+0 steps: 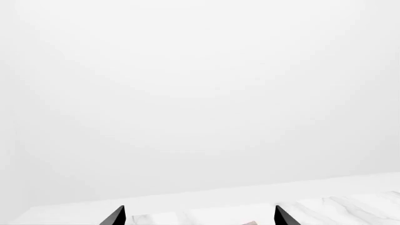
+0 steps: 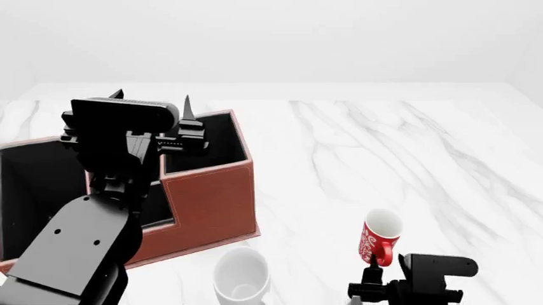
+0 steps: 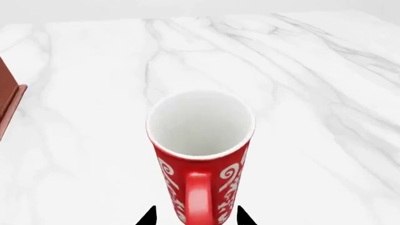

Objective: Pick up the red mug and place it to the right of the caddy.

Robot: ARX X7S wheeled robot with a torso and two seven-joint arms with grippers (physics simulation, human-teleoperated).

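The red mug (image 2: 377,238) with white pattern stands right of the caddy (image 2: 212,203), near the table's front. In the right wrist view the red mug (image 3: 200,140) fills the middle, white inside showing, handle toward the camera. My right gripper (image 3: 196,216) has its two black fingertips narrowed close on either side of the mug's handle; it also shows in the head view (image 2: 371,279) just below the mug. I cannot tell whether the mug is off the table. My left gripper (image 2: 152,100) hovers over the caddy, open and empty (image 1: 198,218).
A plain white mug (image 2: 241,279) stands just in front of the caddy's right corner, left of the red mug. The white marble table (image 2: 382,146) stretches away to the right and back. The caddy's corner shows at the right wrist view's edge (image 3: 7,101).
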